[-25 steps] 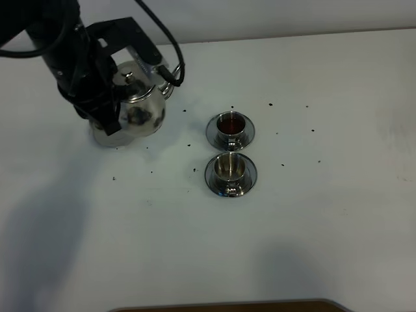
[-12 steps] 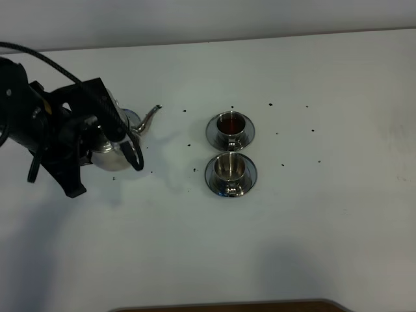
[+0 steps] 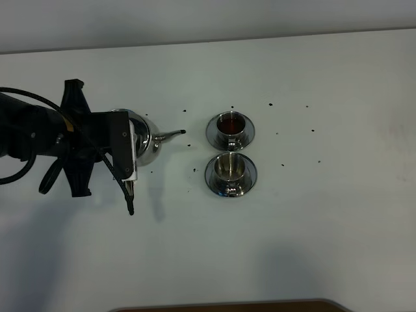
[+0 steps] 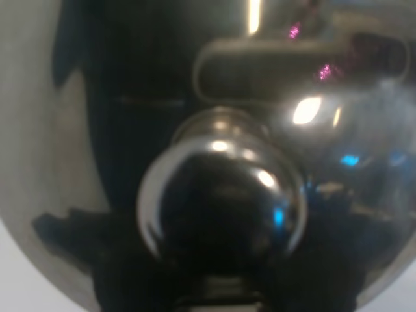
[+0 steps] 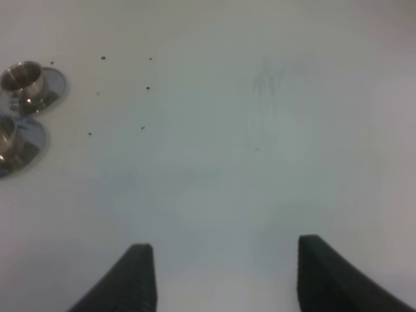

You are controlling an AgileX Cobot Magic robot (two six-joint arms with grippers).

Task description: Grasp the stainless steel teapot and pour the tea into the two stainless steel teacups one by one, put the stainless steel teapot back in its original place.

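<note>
My left gripper point(image 3: 132, 151) is shut on the stainless steel teapot point(image 3: 145, 138) at the left of the table, with the arm lying level behind it. The thin spout point(image 3: 171, 135) points right toward the two stainless steel teacups. The far teacup point(image 3: 230, 127) holds dark reddish tea point(image 3: 229, 121). The near teacup point(image 3: 230, 170) shows only bare steel inside. In the left wrist view the teapot's lid knob point(image 4: 221, 208) fills the picture. The original place is hidden. My right gripper point(image 5: 224, 279) is open above bare table, and both teacups point(image 5: 23, 79) show far off in its view.
Small dark specks point(image 3: 195, 170) are scattered over the white table point(image 3: 338, 214) around the cups. The arm's black cable point(image 3: 123, 188) hangs in front of the teapot. A brown edge point(image 3: 227, 305) runs along the table's front.
The left arm has swung from the back left down to a level pose, carrying the teapot forward. The spout now points right at the cups. The cups have not moved.
</note>
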